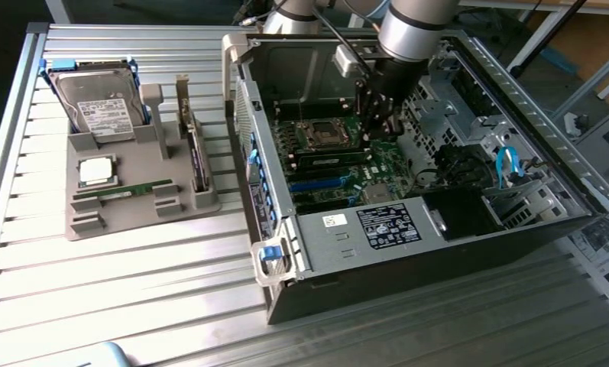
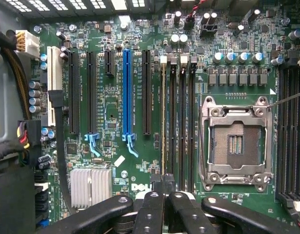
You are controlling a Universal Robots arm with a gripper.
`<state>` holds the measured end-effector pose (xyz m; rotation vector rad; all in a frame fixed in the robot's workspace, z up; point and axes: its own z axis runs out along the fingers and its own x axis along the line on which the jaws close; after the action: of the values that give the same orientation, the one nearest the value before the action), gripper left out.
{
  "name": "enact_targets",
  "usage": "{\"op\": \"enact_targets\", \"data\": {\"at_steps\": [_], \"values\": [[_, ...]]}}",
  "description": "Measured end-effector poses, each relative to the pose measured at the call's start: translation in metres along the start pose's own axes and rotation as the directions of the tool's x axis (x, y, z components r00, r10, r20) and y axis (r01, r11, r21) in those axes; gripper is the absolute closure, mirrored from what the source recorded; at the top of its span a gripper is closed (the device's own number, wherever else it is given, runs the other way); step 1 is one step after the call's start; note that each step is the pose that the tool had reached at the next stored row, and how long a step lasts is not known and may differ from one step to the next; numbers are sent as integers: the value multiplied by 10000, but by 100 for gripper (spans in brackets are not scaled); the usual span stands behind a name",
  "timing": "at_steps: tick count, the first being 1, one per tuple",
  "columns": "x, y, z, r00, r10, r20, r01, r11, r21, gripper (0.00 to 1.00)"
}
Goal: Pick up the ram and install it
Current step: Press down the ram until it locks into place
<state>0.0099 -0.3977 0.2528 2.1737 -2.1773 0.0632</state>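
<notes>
An open computer case (image 1: pixel 406 252) lies on a slatted metal table (image 1: pixel 131 290), its green motherboard (image 2: pixel 116 112) showing an empty CPU socket (image 2: pixel 235 144) and a blue expansion slot (image 2: pixel 126 92). Beside it, a grey holder (image 1: pixel 131 202) carries a hard drive (image 1: pixel 98 107) and a square CPU chip (image 1: pixel 96 170).

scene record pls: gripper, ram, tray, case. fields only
gripper: shut, inside the open computer case, over the motherboard near the memory slots
ram in slots: one stick seated edge-on, beside the empty CPU socket
ram on tray: one green stick lying on the grey tray
other tray items: hard drive, CPU chip
tray position: on the exterior view's left of the case
</notes>
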Motion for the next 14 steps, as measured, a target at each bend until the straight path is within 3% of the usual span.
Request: {"op": "enact_targets", "data": {"at_steps": [14], "values": [[0,57,1,10000,0,-1,0,10000,0,89]]}}
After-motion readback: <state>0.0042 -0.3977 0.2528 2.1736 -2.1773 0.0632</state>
